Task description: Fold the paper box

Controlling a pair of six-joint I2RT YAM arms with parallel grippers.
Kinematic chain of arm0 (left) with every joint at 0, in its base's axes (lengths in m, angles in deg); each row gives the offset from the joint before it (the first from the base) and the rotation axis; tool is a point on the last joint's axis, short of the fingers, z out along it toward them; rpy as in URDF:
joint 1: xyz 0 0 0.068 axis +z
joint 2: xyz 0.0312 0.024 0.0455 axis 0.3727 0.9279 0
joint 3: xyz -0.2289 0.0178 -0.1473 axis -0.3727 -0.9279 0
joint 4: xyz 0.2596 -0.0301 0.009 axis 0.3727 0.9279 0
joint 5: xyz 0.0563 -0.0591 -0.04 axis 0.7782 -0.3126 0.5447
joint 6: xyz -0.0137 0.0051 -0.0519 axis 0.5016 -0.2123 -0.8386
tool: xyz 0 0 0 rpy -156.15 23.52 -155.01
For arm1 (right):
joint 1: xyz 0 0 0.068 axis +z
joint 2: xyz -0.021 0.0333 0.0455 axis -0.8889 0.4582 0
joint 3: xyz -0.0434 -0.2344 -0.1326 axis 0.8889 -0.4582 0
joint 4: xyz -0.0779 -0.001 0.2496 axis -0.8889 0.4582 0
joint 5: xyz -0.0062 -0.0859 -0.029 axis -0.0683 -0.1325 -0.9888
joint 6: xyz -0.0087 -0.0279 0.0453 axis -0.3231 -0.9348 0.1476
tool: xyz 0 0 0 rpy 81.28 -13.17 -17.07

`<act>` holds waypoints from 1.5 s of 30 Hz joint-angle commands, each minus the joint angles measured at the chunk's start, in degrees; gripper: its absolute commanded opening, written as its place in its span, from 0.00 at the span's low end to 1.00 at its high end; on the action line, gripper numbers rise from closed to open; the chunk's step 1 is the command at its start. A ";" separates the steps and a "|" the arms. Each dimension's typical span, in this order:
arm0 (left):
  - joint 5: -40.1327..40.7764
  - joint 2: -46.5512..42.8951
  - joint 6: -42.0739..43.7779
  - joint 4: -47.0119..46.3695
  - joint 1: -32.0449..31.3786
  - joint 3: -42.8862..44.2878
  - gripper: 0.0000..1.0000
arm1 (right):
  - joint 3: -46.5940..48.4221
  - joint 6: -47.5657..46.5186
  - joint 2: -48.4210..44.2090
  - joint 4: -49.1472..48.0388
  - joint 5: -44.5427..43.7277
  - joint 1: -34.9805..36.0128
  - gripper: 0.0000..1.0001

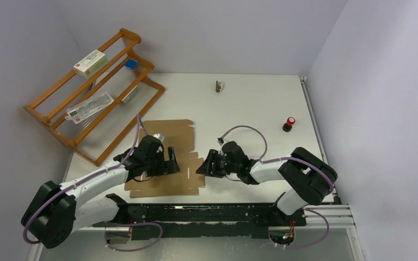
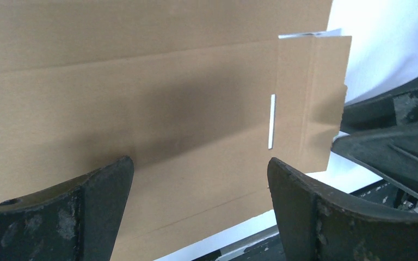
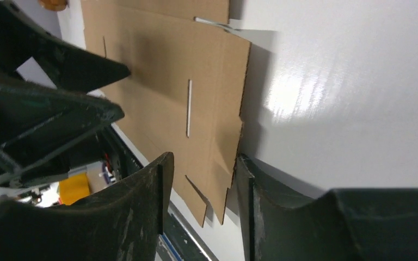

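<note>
The paper box (image 1: pixel 168 133) is a flat brown die-cut sheet with slits and flaps, lying on the white table in front of both arms. My left gripper (image 1: pixel 172 163) is open and hovers low over the middle of the sheet (image 2: pixel 141 98), holding nothing. My right gripper (image 1: pixel 204 167) is half open and closing at the sheet's right edge. In the right wrist view the sheet's edge flap (image 3: pixel 217 157) lies between its fingers (image 3: pixel 201 174), slightly lifted, with one finger (image 3: pixel 250 185) touching the flap's edge. The right gripper's fingers (image 2: pixel 392 141) also show in the left wrist view.
A wooden rack (image 1: pixel 65 111) stands at the back left with a white carton (image 1: pixel 91 61) and flat packets on it. A small grey object (image 1: pixel 218 86) lies at the back. A red-topped black button (image 1: pixel 289 124) sits at the right. A black rail (image 1: pixel 223 215) runs along the near edge.
</note>
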 commanded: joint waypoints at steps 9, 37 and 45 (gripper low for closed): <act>-2.45 1.76 -3.03 -4.05 -5.76 2.04 0.98 | 7.36 -12.52 -4.77 16.44 -8.21 -4.34 0.04; 10.69 19.06 21.44 19.17 9.56 30.50 0.98 | 34.85 -44.86 7.77 39.72 6.08 -25.65 0.32; 6.88 18.75 18.45 16.03 10.33 23.37 0.98 | 21.91 -33.32 -7.02 34.42 1.39 -25.45 0.69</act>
